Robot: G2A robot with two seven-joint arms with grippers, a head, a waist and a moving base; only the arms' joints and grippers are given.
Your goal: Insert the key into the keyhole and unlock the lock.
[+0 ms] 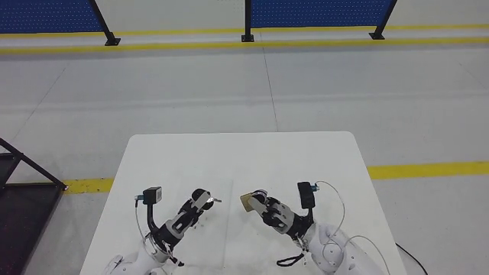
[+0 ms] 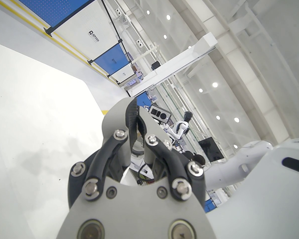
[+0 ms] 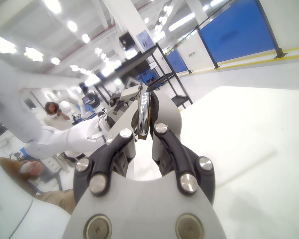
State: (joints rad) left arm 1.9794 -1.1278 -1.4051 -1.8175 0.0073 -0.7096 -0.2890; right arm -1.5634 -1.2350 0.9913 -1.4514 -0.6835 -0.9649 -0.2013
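The brass padlock [image 1: 247, 202] hangs above the near middle of the white table [image 1: 244, 160], with my right gripper [image 1: 260, 200] shut on it. In the right wrist view the fingers of that gripper [image 3: 149, 99] pinch the lock's chrome shackle [image 3: 142, 115], and a bit of brass body [image 3: 141, 135] shows below it. My left gripper [image 1: 205, 198] is shut on a small silver key [image 1: 216, 198] whose tip points toward the lock, a short gap away. In the left wrist view the left gripper [image 2: 133, 108] has its black pads pressed together and the key is hidden.
Both arms hover over the table's near edge. A black rack [image 1: 23, 176] stands off the table's left side. Blue and white barrier panels [image 1: 321, 0] line the floor beyond the far edge.
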